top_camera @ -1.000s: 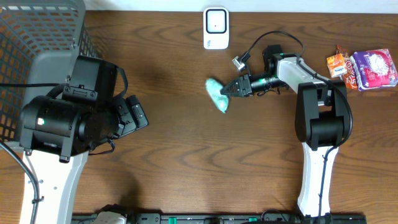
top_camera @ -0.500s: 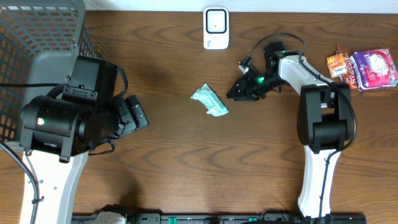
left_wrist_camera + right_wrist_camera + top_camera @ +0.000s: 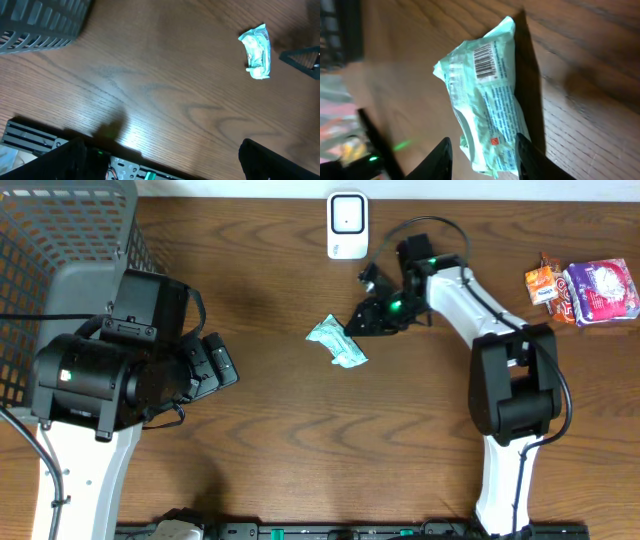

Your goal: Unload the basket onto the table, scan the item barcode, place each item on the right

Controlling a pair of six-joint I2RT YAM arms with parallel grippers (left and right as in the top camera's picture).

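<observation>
Plainly the packet [image 3: 337, 342] is down on the bench [image 3: 300, 440] and not in any grip: the right pincer [image 3: 355, 322] hangs just beside it with its fingers apart, and in the wrist view the near end of the packet shows between the two fingertips [image 3: 442, 156] without either one pressing it. Straight ahead of that pincer the green wrapper lies flat, its barcode [image 3: 485, 61] facing up near the far end. A white box [image 3: 347, 225], most likely the scanner, stands off to one side of the right pincer, near the bench edge, well apart from the packet. Judging from this, the step in hand is getting the packet ready to be picked up, with the scan itself not yet done. Next the pincer would need to lower, close on the near end clear of the printed bars, then carry the packet over and turn the barcode toward the white box. On the far side the left pincer [image 3: 170, 157] is wide apart, holding nothing, and well away from the packet
</observation>
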